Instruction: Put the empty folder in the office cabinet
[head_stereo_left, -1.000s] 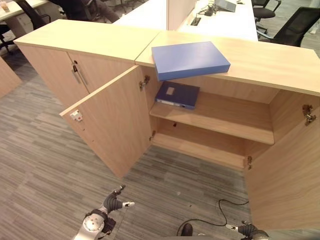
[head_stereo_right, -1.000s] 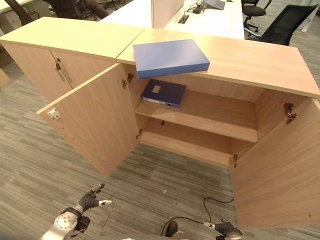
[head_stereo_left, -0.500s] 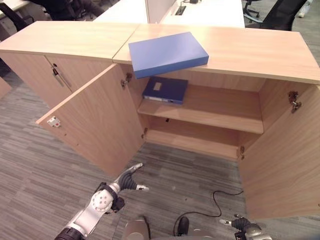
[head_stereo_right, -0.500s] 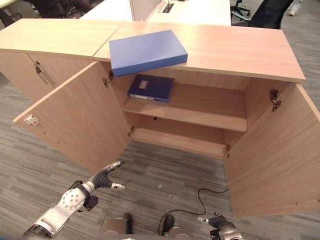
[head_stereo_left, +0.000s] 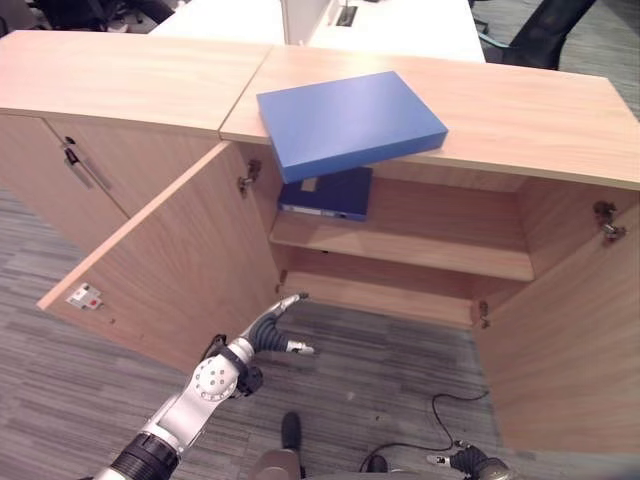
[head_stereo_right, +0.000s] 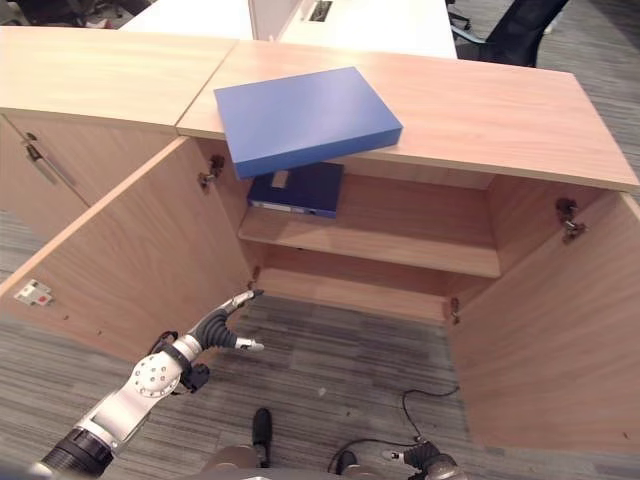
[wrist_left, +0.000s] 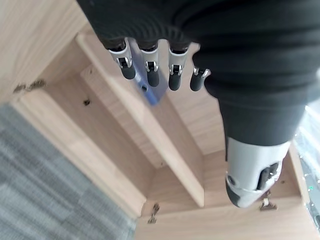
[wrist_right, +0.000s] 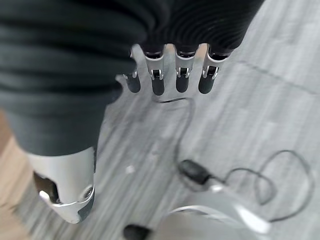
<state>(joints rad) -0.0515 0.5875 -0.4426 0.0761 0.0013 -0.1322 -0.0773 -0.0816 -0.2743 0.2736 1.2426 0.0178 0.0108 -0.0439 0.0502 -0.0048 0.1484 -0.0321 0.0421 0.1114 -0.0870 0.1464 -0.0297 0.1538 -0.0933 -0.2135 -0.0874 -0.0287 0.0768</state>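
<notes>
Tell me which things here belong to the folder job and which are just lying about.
For the job:
blue folder on the cabinet top
open office cabinet
left hand, open, raised toward it

Just there:
dark folder already on the shelf
closed cabinet alongside
desk and office chair behind

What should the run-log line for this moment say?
left hand: open, raised toward open cabinet | right hand: open, low, moving | blue folder: on cabinet top, untouched | dark folder: on shelf
</notes>
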